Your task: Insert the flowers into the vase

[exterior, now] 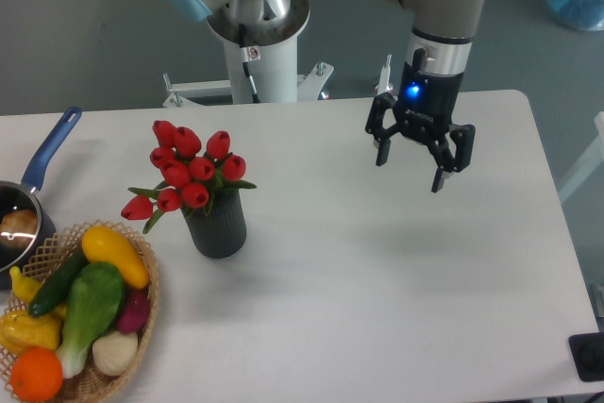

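Observation:
The red tulips, the flowers (pixel 186 175), stand with their stems inside the dark grey ribbed vase (pixel 218 226), left of the table's middle. One bloom droops out to the lower left. My gripper (pixel 411 171) hangs well to the right of the vase, above the table's right half. It is open and nothing is between its fingers.
A wicker basket (pixel 149 276) of vegetables and fruit sits at the front left corner, close beside the vase. A blue-handled saucepan (pixel 35 187) lies at the left edge. The arm's white base column (pixel 257 58) rises behind the table.

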Motion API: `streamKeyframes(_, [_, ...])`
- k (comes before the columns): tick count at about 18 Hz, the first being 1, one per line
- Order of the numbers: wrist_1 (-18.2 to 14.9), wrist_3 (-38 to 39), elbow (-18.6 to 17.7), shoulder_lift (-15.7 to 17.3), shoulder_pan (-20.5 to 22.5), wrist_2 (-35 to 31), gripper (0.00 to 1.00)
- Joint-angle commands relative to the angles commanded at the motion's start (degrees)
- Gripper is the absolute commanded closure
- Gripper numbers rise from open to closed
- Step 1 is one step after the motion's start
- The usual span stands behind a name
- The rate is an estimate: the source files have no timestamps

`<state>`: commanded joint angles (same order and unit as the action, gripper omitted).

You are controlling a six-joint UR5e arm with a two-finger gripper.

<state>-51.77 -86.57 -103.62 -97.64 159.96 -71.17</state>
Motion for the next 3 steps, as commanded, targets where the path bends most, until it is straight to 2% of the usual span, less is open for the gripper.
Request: streamKeyframes(3, [-0.4, -0.2, -0.2, -0.7, -0.4, -8.1, 0.00])
